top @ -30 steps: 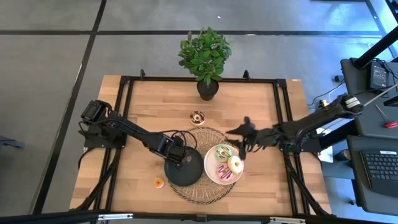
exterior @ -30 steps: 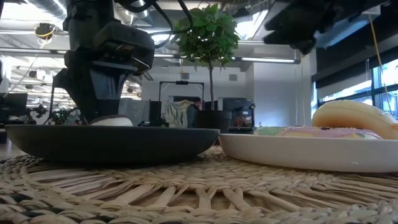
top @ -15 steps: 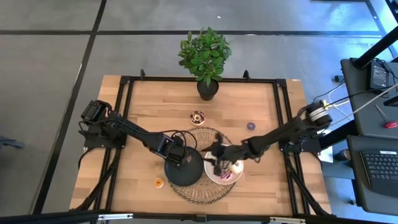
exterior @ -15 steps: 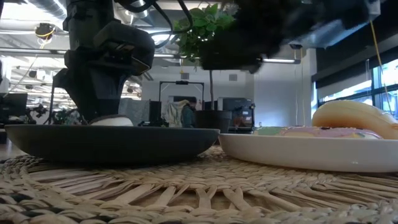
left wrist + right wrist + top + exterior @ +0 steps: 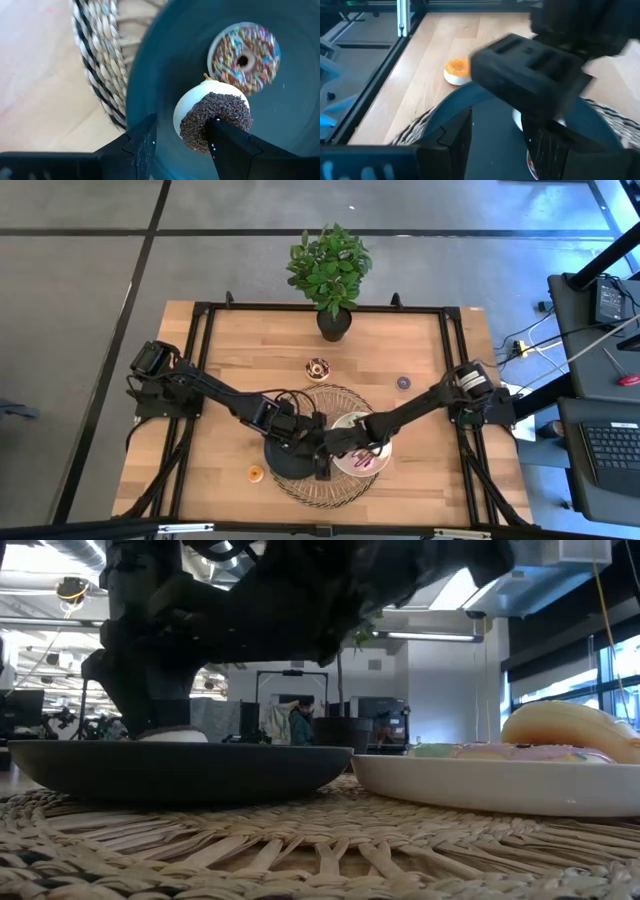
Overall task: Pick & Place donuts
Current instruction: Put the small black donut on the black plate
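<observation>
On the left part of the wooden table (image 5: pixel 230 350), a small orange donut (image 5: pixel 255 473) is seen lying alone on the wood, just beside the woven mat (image 5: pixel 340 492). The same orange donut is also seen in the right wrist view (image 5: pixel 456 70).

The left gripper (image 5: pixel 296 442) is placed over the black plate (image 5: pixel 280 461), which rests on the mat. Its fingers (image 5: pixel 137 145) are spread apart, and nothing is squeezed between them. A white donut with dark chocolate crumbs (image 5: pixel 214 116) is found on the plate between the two fingers, and one finger seems to touch it. A chocolate donut with coloured sprinkles (image 5: pixel 244 57) is lying on the same plate, just beside the first one.

The right gripper (image 5: pixel 322 454) is stretched across the white plate (image 5: pixel 345 423) and is held above the black plate, very near the left gripper. Its fingers (image 5: pixel 455 135) are open and nothing is held.

On the white plate a pink iced donut (image 5: pixel 364 461) is partly seen under the right arm. In the low view a cream donut (image 5: pixel 568 727) is seen on this plate.

Farther back, a brown donut (image 5: pixel 318 367) is lying near the potted plant (image 5: pixel 330 270), and a small purple donut (image 5: pixel 403 382) is lying to the right.
</observation>
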`<action>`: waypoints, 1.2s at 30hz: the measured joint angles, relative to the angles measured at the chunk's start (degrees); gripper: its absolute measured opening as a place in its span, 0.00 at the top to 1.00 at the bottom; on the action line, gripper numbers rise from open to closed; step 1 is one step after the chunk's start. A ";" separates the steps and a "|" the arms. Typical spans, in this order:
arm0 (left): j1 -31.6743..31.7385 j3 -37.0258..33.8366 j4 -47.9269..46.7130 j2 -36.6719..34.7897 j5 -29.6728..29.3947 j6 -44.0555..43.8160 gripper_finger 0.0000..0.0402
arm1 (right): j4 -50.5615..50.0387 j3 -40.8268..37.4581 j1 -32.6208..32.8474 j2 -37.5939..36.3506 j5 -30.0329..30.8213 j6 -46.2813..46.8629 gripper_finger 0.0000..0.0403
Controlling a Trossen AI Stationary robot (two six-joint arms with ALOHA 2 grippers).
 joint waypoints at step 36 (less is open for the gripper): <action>0.00 0.00 0.64 0.00 -0.39 -1.15 0.59 | -1.41 5.79 -1.39 8.15 7.23 3.08 0.57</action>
